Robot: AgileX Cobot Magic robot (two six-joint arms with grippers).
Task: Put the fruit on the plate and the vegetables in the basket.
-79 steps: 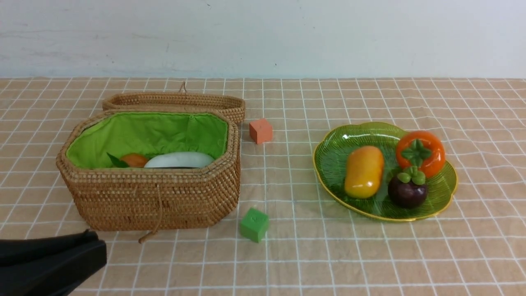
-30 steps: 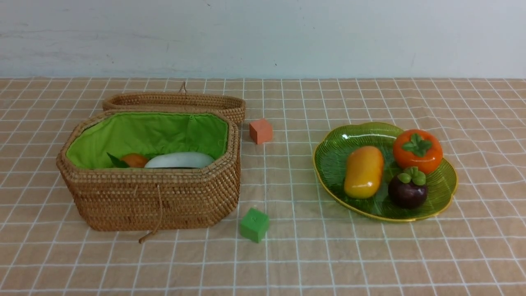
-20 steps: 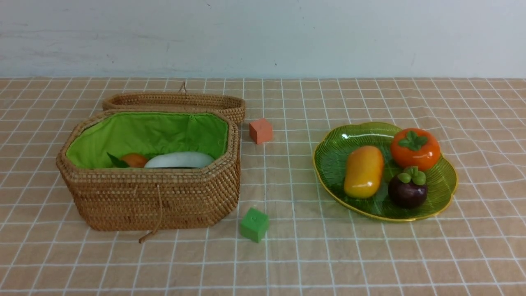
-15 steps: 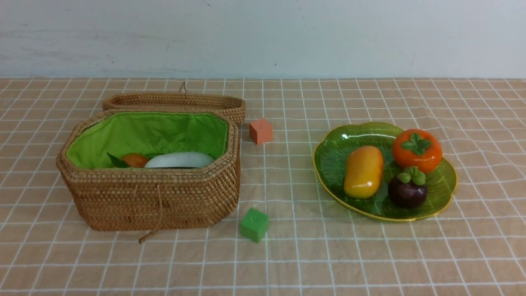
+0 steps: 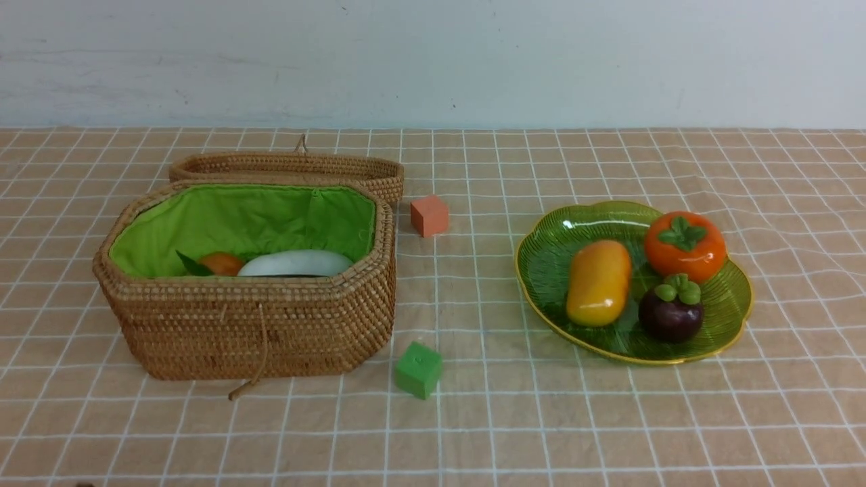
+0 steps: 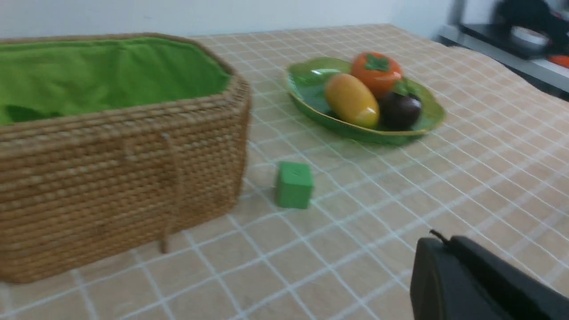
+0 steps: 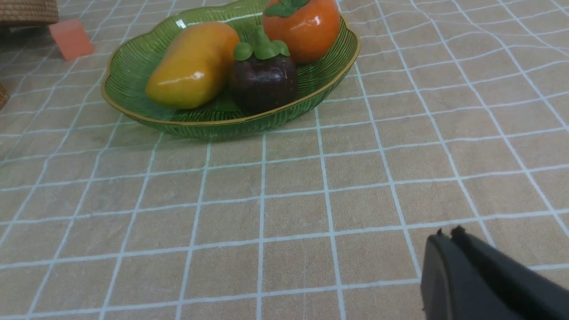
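Fruit: all three on the plate (image 5: 555, 243), at 3 o'clock of the counter (image 5: 609, 419). Mango (image 5: 599, 283) lies at the plate's 9 o'clock, persimmon (image 5: 685, 245) at 1 o'clock, mangosteen (image 5: 671, 308) at 5 o'clock, touching or just beside the mango. Each sits inside the gold rim.

Vegetables: basket (image 5: 250, 331) at 9 o'clock of the counter, its lid (image 5: 291, 166) flipped open behind it. Over the near wall show the white radish (image 5: 295, 263), a tan-orange round that I take for the potato (image 5: 220, 262), and a dark green leaf. Eggplant not made out; likely hidden below the rim, cannot tell.

Strays: orange cube (image 5: 429, 215) and green cube (image 5: 419, 368) on the cloth between basket and plate, neither part of the sorting.

Hands: left hand (image 6: 433, 249) and right hand (image 7: 446, 238) both clenched on nothing, raised above the table, well apart from every item.

Judgement: sorting looks finished, save the unconfirmed eggplant.
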